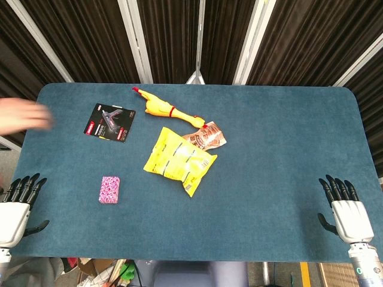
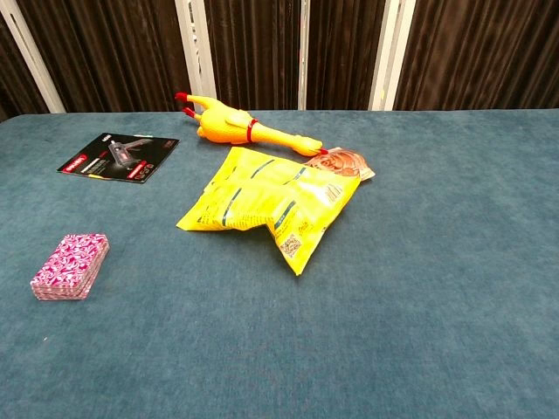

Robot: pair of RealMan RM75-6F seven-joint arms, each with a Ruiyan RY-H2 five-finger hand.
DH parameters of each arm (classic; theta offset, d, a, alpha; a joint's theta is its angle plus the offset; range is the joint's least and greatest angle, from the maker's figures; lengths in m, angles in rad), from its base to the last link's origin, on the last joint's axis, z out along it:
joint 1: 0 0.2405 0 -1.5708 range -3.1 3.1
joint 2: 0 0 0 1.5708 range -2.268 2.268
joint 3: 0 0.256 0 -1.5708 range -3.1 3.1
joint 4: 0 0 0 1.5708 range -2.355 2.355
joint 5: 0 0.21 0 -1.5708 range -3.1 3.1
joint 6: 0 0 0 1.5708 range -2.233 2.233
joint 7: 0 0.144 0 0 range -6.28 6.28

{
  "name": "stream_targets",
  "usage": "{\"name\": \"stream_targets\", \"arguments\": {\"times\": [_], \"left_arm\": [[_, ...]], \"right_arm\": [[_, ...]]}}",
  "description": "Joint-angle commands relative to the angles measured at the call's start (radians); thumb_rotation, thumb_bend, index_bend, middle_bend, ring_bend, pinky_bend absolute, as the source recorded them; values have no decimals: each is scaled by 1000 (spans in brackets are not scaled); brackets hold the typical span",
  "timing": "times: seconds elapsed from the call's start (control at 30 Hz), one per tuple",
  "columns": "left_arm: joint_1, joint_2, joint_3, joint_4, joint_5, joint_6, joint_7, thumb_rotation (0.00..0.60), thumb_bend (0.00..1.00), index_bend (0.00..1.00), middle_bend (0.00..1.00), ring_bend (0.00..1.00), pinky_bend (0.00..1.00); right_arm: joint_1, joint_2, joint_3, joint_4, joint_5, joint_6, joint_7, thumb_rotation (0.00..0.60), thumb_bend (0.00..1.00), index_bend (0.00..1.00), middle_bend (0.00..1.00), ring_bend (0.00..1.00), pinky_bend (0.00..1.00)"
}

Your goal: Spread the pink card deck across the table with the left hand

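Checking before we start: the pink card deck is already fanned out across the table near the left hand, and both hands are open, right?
Not quite. The pink card deck is a squared stack, not fanned out, as the chest view shows. It does lie near the left hand, and the right hand is open too.

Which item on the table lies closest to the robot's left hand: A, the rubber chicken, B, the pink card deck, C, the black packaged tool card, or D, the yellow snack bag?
B: in the head view the pink card deck lies a short way from the left hand, nearer than any other item.
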Motion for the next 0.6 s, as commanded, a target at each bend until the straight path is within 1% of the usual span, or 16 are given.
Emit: {"name": "stream_targets", "arguments": {"times": [0.03,0.43,0.6], "left_arm": [[0,0,0,0,-1,-1,1,600,189,0,0,0,0],[-2,3,0,-5,-13,-16,8,600,189,0,0,0,0],[-20,11,-1,-29,-44,-69,37,600,189,0,0,0,0]], "right_arm": [[0,0,0,0,-1,1,1,600,362,0,0,0,28],[-1,-4,0,5,-16,11,14,600,363,0,0,0,28],[1,-6,3,4,-7,5,16,600,363,0,0,0,28]]}}
